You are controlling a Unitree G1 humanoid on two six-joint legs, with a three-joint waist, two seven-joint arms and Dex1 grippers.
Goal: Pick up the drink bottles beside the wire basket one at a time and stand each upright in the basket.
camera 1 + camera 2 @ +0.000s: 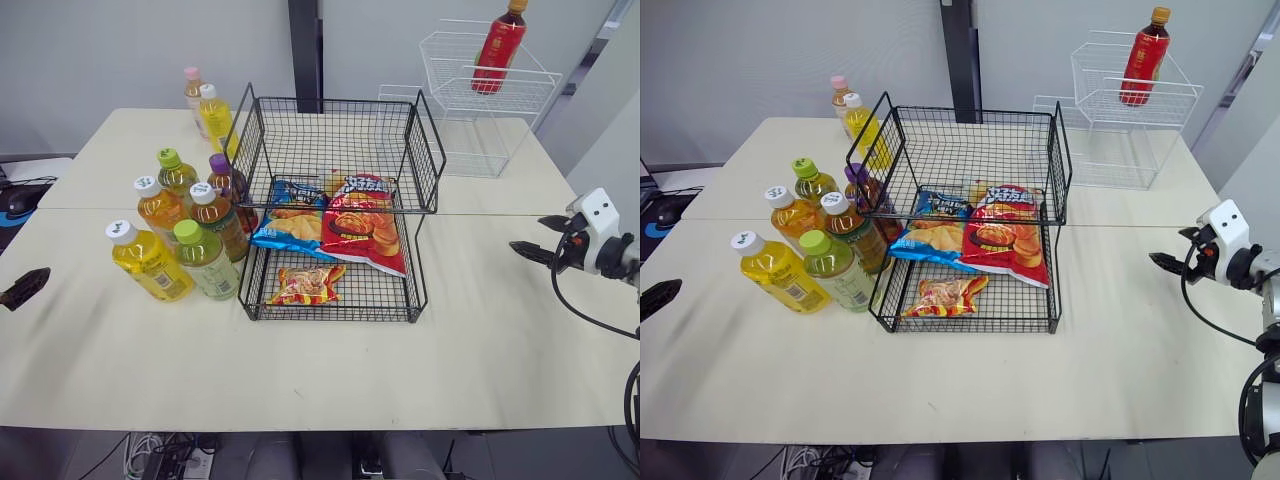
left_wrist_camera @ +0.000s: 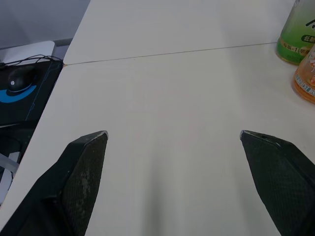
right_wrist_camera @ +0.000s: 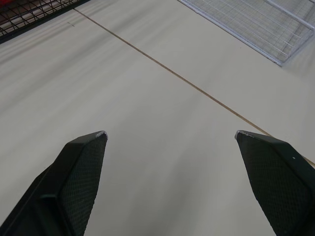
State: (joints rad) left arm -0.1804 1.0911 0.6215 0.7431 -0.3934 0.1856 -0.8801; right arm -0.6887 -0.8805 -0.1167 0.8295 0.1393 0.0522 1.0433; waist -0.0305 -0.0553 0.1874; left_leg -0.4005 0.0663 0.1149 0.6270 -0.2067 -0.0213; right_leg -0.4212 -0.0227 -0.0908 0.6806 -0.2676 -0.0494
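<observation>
Several drink bottles stand upright left of the black wire basket [image 1: 420, 150]: a yellow one with a white cap [image 1: 148, 262], a green-capped one [image 1: 207, 260], an amber one [image 1: 160, 208], a purple-capped one [image 1: 228, 180] and others. Two more [image 1: 214, 115] stand behind the basket's back left corner. Snack bags [image 1: 362, 225] lie in the basket. My left gripper [image 1: 25, 288] hovers open and empty over the table's left edge, left of the bottles; two bottle bases [image 2: 298, 29] show beyond it. My right gripper [image 1: 533, 235] is open and empty, right of the basket.
A white wire basket [image 1: 455, 90] holding a red bottle [image 1: 498, 45] stands at the back right. A seam [image 3: 172, 73] runs across the table. A computer mouse [image 2: 22, 76] lies on a lower surface past the table's left edge.
</observation>
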